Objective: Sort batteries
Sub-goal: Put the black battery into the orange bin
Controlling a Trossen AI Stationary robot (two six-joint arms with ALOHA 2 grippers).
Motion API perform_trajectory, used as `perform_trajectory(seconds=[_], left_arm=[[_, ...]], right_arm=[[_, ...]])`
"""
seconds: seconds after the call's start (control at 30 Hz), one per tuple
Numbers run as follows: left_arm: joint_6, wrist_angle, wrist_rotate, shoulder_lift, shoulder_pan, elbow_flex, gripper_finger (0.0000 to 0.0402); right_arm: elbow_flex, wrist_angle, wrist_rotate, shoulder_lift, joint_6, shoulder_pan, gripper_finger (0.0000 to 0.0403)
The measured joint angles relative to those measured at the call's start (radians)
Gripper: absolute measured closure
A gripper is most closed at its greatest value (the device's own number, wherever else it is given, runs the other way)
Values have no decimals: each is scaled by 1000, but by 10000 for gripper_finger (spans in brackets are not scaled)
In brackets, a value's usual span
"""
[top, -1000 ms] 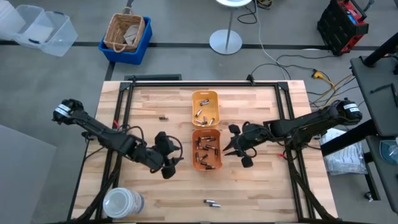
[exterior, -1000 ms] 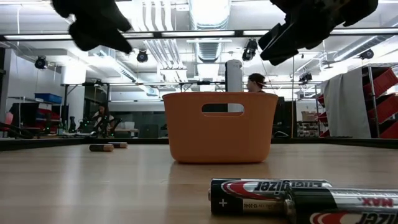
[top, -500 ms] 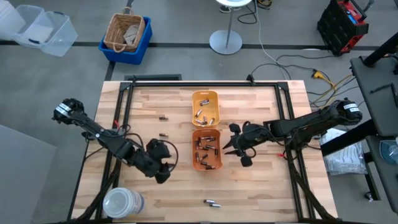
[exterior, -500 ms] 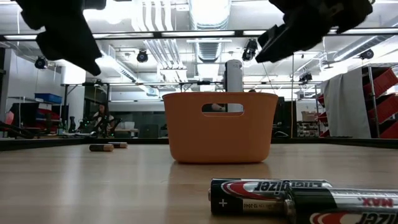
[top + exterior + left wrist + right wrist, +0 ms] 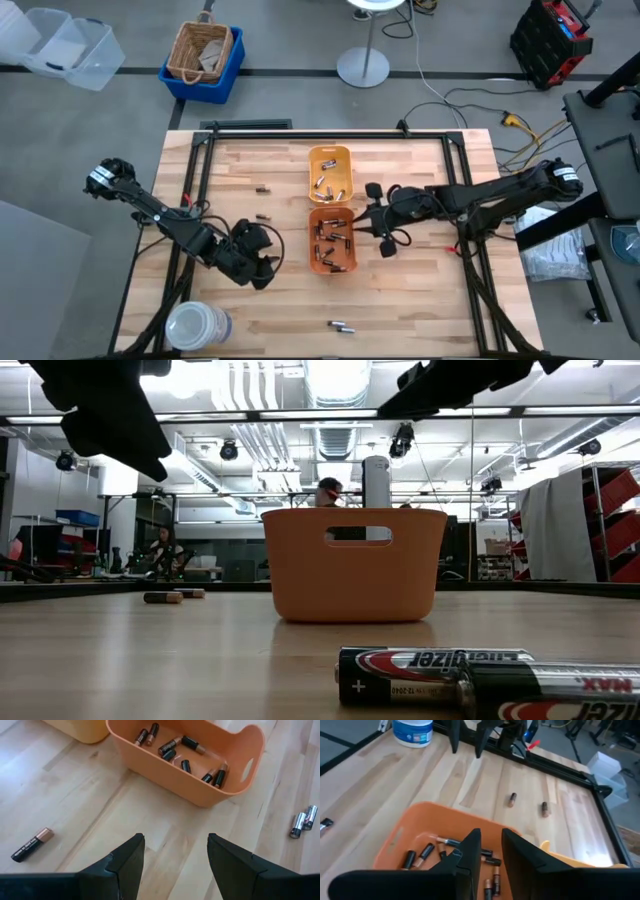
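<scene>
Right gripper [image 5: 370,212], jaws narrowly apart, is held over orange tray [image 5: 333,262]; left gripper [image 5: 172,851], jaws apart, empty; loose batteries [image 5: 341,326] need pickup next.

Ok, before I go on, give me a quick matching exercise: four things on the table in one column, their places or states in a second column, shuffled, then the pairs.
Things:
1. orange tray
2. yellow-orange tray
3. silver battery pair
4. left gripper

Places or states:
A. lying loose on the wood near the table's front edge
B. open, over bare wood beside the orange tray
C. farther back on the table, a few batteries inside
D. nearer the front, holds dark batteries with copper ends

Pairs: 1-D, 2-C, 3-A, 4-B
</scene>
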Motion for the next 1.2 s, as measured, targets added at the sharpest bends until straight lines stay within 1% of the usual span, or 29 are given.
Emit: perform_trajectory(seconds=[0.37, 0.57, 1.03, 1.2], left_arm=[[-30, 1, 0, 0, 0, 0, 206], [-44, 2, 0, 0, 0, 0, 206], [-44, 1, -2, 0, 1, 0, 206], [-44, -3, -48, 0, 21, 5, 206]], right_arm=[[3, 2, 1, 0, -50, -72, 313], [4, 12, 1, 0, -54, -99, 308], [4, 8, 0, 0, -39, -102, 334], [11, -5, 1, 0, -17, -102, 328]])
